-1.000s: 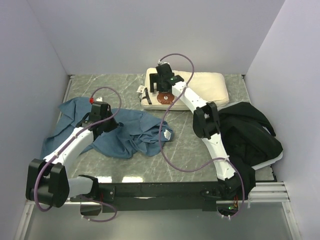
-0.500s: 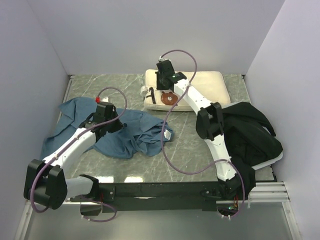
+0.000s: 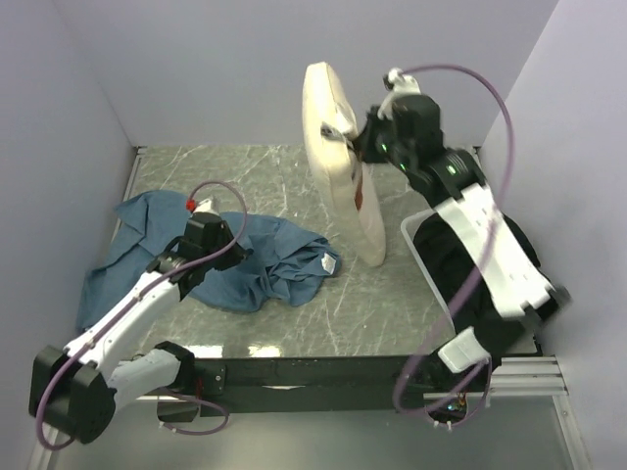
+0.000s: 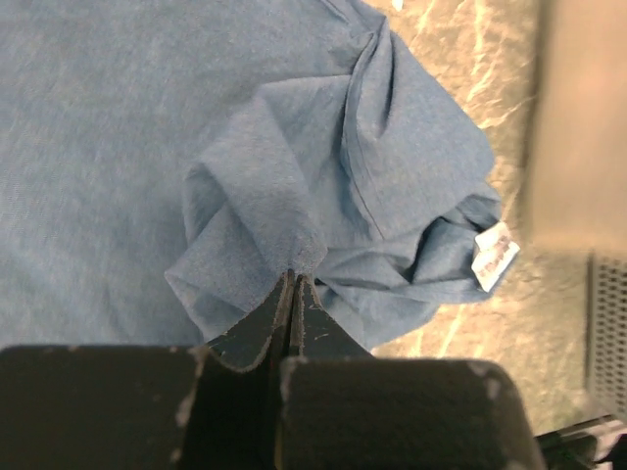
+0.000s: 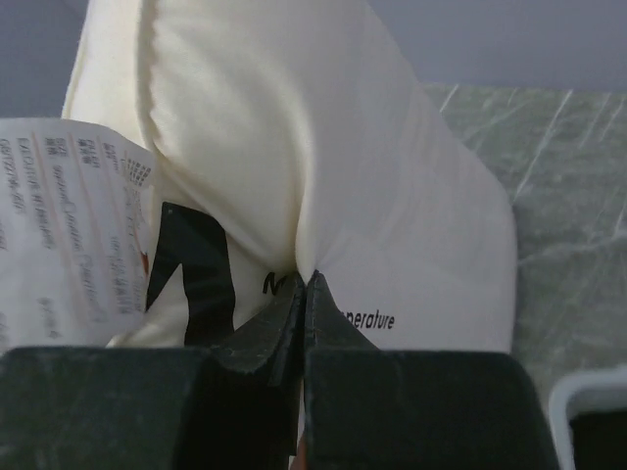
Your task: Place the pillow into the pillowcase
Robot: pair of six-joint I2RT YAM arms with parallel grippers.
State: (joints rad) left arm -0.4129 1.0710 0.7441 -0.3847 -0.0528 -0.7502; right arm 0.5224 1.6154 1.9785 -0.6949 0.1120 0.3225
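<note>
The cream-white pillow hangs upright in the air over the middle of the table, its lower end near the marble top. My right gripper is shut on a pinch of the pillow beside its dark print and white tag; in the top view the right gripper sits at the pillow's upper right side. The dusty-blue pillowcase lies crumpled at the left. My left gripper is shut and empty; from above the left gripper hovers over the cloth.
A black fabric bundle lies in a white tray at the right edge, under the right arm. Lilac walls close in the table at the back and both sides. A white label sticks out of the pillowcase's right end.
The right gripper shut on the pillow and lifted it off the back of the table, swinging it upright. The left gripper stayed shut and empty above the pillowcase, hardly moving.
</note>
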